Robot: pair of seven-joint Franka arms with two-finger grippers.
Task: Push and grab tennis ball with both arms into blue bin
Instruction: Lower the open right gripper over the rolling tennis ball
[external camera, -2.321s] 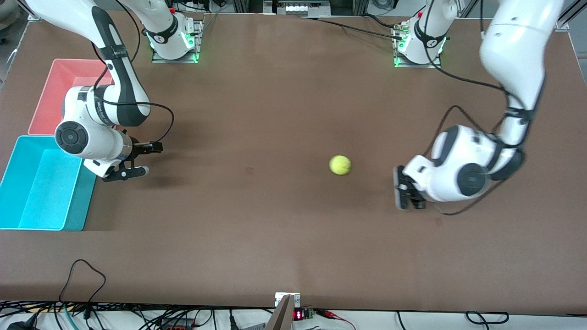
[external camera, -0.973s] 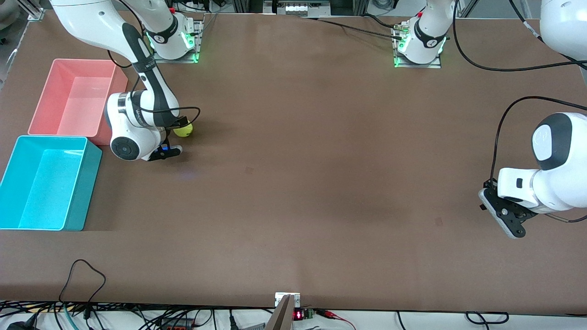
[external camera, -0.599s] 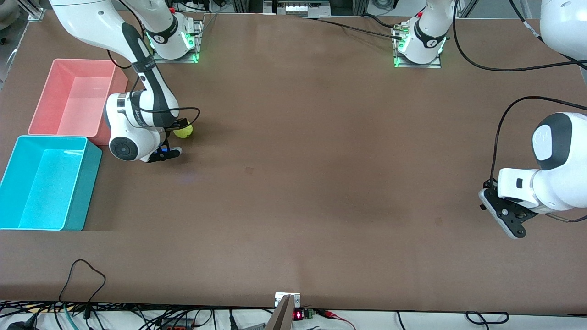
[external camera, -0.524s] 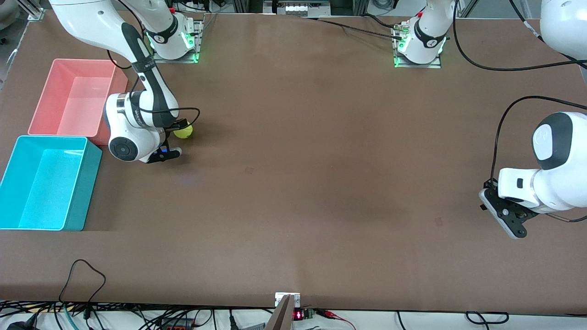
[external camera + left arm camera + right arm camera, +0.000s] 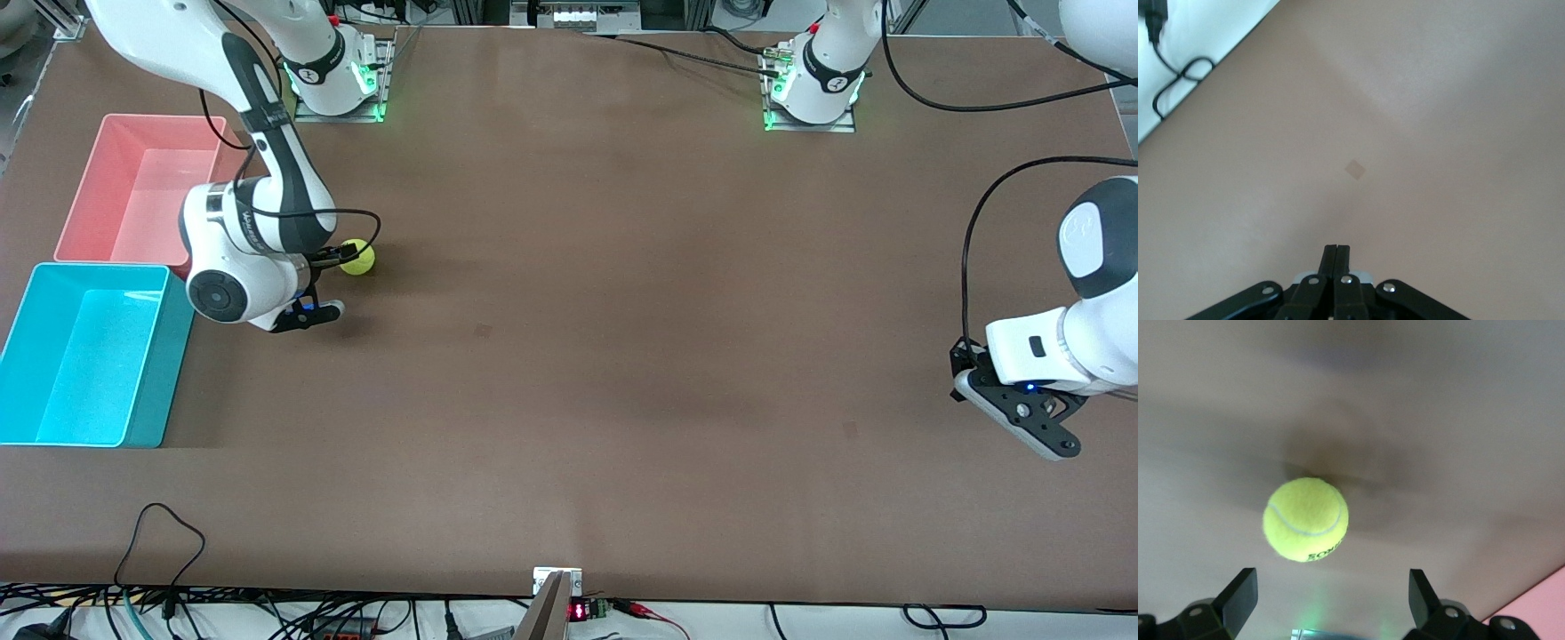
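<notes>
- The left gripper (image 5: 1022,413) hangs high over the bare table (image 5: 622,400) at the left arm's end. Its fingers (image 5: 1336,257) are pressed flat together with nothing between them.
- The blue bin (image 5: 151,373) stands at the right arm's end of the table, nearest the front camera of the two tubs, with nothing in it.
- The right gripper (image 5: 322,284) is low beside the blue bin, its jaws spread wide and holding nothing.
- The tennis ball (image 5: 357,258) lies on the table just off the right gripper's fingertips; in the right wrist view the ball (image 5: 1306,519) sits ahead of the two open fingers (image 5: 1238,597), not between them.
- The pink bin (image 5: 89,191) stands touching the blue bin, farther from the front camera.
</notes>
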